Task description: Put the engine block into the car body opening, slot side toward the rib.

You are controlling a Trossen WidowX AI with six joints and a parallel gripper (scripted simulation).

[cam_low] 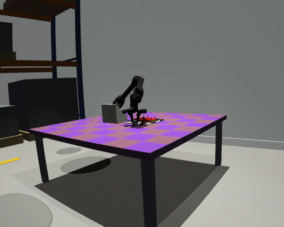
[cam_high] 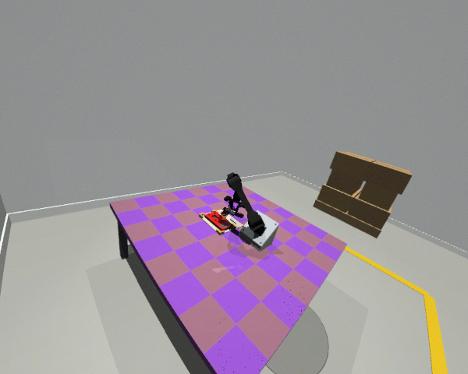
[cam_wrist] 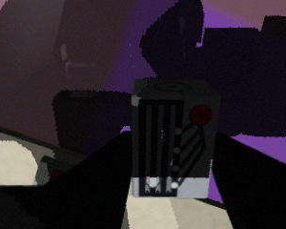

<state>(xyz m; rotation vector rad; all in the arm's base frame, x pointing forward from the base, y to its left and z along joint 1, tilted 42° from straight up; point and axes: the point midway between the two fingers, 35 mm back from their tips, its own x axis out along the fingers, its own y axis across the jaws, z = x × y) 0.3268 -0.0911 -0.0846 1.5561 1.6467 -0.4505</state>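
Observation:
The engine block [cam_wrist: 195,167] is a small dark grey box with striped dark grooves and a red round spot, and its lower edge is brightly lit. My gripper [cam_wrist: 170,140] [cam_low: 135,121] is shut on it, one black finger on each side. The block is low over or on the table; I cannot tell which. The car body [cam_high: 214,219] [cam_low: 152,118] is red and lies flat on a cream board [cam_wrist: 7,159] with yellow corners, close beside the gripper. The opening and its rib cannot be made out in these views.
A small grey-edged part with red inside [cam_wrist: 55,175] shows left of the block in the wrist view. A light grey slanted box [cam_high: 270,229] [cam_low: 109,113] stands by the arm on the checkered table [cam_high: 236,298] [cam_low: 146,146]. Dark arm shadows cover much of the wrist view.

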